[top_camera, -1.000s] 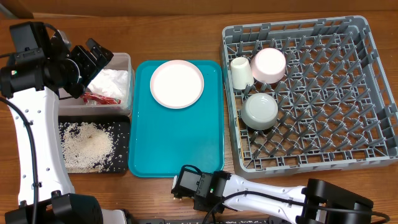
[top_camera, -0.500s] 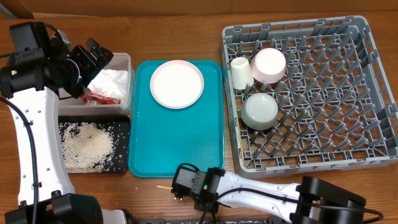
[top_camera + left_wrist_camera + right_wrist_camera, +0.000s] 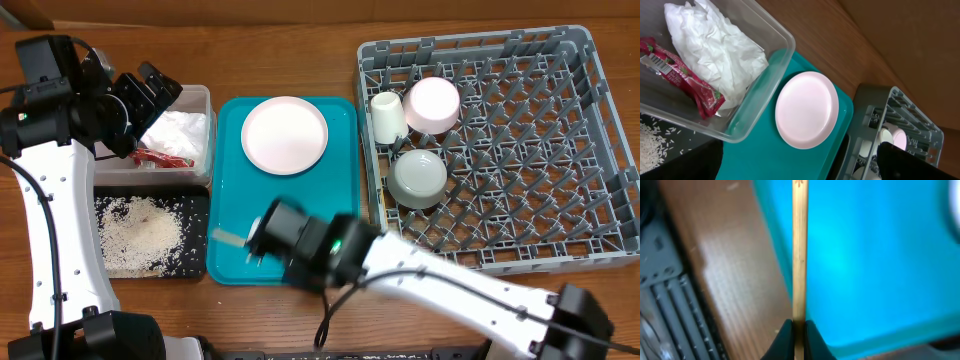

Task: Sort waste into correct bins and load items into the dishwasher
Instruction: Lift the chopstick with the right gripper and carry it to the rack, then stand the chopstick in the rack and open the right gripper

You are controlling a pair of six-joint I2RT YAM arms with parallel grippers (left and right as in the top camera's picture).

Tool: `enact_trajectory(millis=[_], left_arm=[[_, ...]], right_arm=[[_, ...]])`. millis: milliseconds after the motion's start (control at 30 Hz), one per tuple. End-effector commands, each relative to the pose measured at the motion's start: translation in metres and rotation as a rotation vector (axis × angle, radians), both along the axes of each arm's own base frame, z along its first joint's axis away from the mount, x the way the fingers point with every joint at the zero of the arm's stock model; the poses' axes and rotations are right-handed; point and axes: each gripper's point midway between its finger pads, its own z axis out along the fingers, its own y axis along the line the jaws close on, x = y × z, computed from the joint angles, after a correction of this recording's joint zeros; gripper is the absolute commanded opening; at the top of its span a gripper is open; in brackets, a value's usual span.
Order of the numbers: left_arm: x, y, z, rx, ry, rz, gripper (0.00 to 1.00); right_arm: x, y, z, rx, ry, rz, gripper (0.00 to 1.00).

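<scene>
While pinching chopstick (image 3: 799,255) tight in right gripper (image 3: 799,327), hovering over tray's (image 3: 300,225) near-left corner, probably bound for rack (image 3: 560,200); overhead blurred. Parked above tub (image 3: 206,105) with left gripper (image 3: 158,86) wide, empty, keeping clear.

Layout on the table (image 3: 300,60), left to right: tub (image 3: 208,130) with the shallow tray (image 3: 198,215) in front of it, serving tray (image 3: 330,200), dish rack (image 3: 470,38). The napkin (image 3: 185,130) and, in front of it, the wrapper (image 3: 160,157) lie in the tub; the grains (image 3: 140,235) lie on the shallow tray. The plate (image 3: 285,134) sits on the serving tray's rear half. In the rack's rear-left corner are the cup (image 3: 388,116), the rear bowl (image 3: 432,104) to its right, and the front bowl (image 3: 417,178) before both. A chopstick (image 3: 799,250), pinched in the right gripper (image 3: 799,330), crosses the serving tray's edge near its front-left corner.
</scene>
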Motion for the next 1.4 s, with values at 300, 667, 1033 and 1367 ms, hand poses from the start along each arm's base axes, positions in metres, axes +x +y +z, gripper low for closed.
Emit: enact_trajectory(millis=[300, 667, 1033, 1367], left_arm=[[0.000, 0.001, 0.012, 0.007, -0.029, 0.009, 1.00], [0.000, 0.001, 0.012, 0.007, -0.029, 0.009, 1.00], [0.000, 0.001, 0.012, 0.007, -0.029, 0.009, 1.00], [0.000, 0.001, 0.012, 0.007, -0.029, 0.009, 1.00]], right_arm=[[0.145, -0.150, 0.019, 0.117, 0.153, -0.829, 0.04], [0.151, -0.198, 0.014, 0.117, 0.253, -1.022, 0.04], [0.117, -0.195, -0.004, 0.060, 0.416, -1.067, 0.04], [0.106, -0.184, -0.032, 0.044, 0.427, -1.026, 0.04]])
